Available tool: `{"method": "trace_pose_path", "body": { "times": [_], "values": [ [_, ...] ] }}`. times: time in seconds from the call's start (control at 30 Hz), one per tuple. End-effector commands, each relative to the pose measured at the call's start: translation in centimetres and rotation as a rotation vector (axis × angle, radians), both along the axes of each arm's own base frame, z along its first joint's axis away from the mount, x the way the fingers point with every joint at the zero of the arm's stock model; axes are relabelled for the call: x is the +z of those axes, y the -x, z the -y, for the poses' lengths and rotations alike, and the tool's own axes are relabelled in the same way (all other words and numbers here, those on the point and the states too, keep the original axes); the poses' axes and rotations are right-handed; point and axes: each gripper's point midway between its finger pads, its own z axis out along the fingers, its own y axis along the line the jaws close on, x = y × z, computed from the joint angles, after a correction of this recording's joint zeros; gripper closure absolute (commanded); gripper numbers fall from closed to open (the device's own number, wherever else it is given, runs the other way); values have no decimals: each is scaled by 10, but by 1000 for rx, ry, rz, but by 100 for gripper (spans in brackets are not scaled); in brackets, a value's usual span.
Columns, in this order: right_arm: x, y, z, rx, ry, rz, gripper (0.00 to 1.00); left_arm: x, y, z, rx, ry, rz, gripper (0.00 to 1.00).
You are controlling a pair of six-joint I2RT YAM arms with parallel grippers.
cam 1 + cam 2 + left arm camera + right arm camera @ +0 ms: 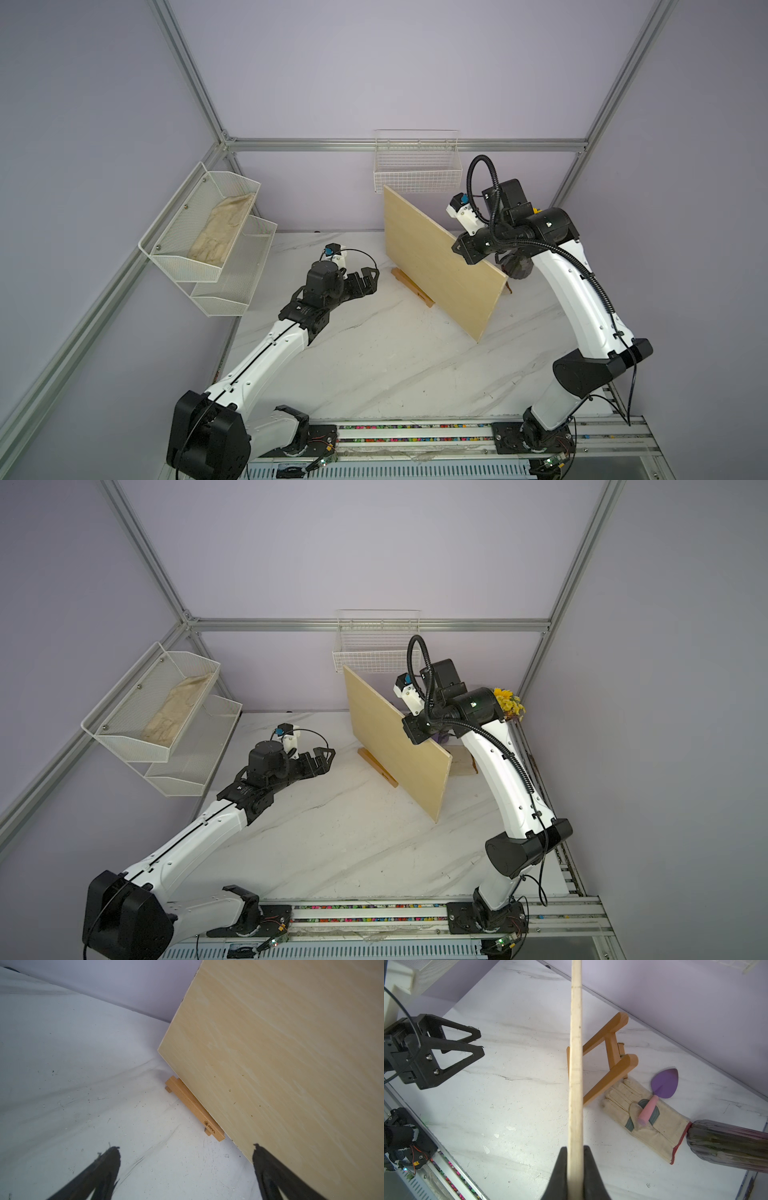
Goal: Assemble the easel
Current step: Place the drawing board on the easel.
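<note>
Right wrist shows easel (610,1080) frame, perhaps touching glove (654,1132); right claw (575,1148) grips board (576,1043), left claw (480,1042) gapes.

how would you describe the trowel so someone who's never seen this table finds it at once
Find the big pale wooden board the right claw holds on edge over the marble table. On its side away from the left claw, a cream work glove lies beside the orange easel. The trowel lies with its handle on that glove; it alone has a purple blade and pink handle.
</note>
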Motion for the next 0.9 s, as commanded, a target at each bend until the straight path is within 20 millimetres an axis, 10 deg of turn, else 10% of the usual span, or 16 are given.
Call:
{"method": "trace_pose_path", "body": {
  "times": [0.0,0.87],
  "values": [
    [54,-18,-11,33,-105,214,100,-4,-2,2,5,11,17,0],
    [27,7,-51,96,-387,-40,100,-23,0,-21,120,-43,-16,0]
  ]
}}
